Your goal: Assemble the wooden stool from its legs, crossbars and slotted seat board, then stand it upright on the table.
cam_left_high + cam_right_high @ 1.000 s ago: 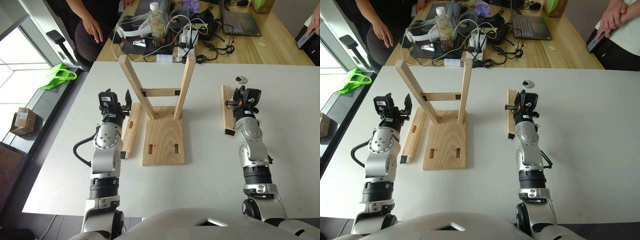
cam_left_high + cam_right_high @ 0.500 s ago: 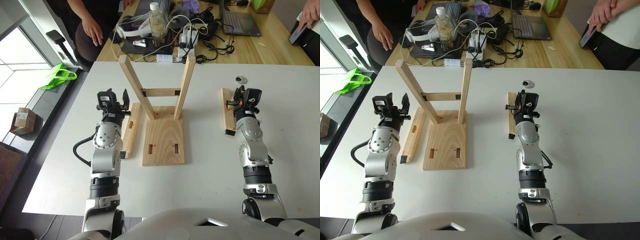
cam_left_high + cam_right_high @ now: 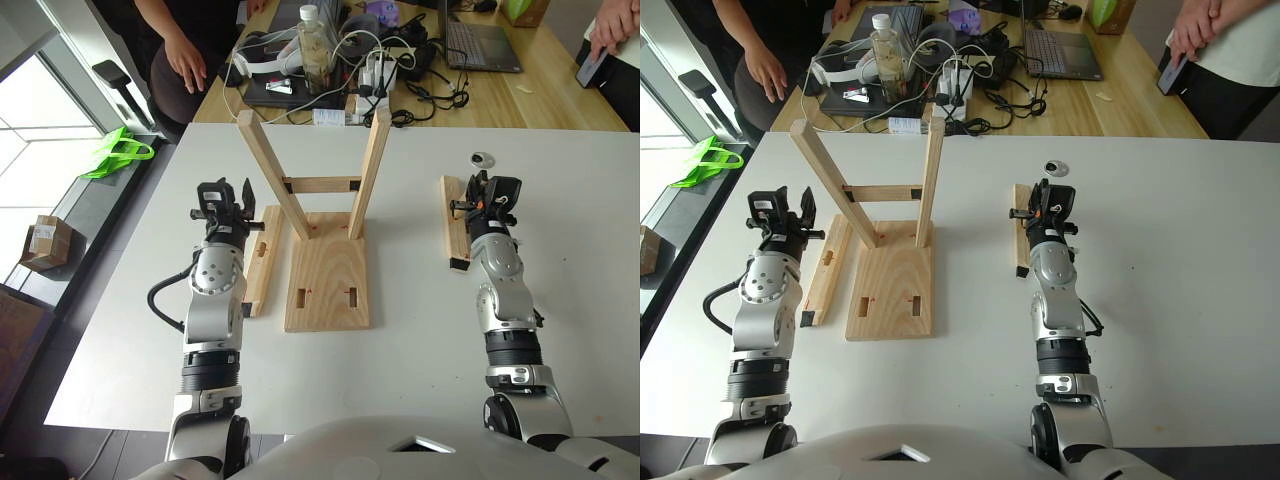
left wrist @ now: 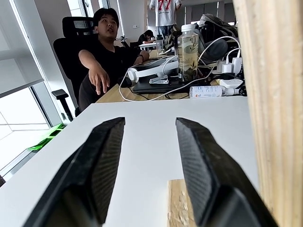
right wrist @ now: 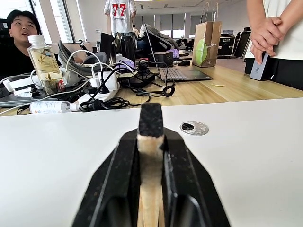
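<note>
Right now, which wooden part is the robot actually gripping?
The crossbar above the leg lying flat on the robot's right: the right gripper is shut on it. A second leg lies loose beside the seat board; two upright legs stand in it.

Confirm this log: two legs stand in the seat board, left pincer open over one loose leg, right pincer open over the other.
Wrong about the right pincer; the right wrist view shows it clamped. Corrected: two legs stand in the seat board, left pincer open over one loose leg, right pincer shut on a crossbar above the other loose leg.
</note>
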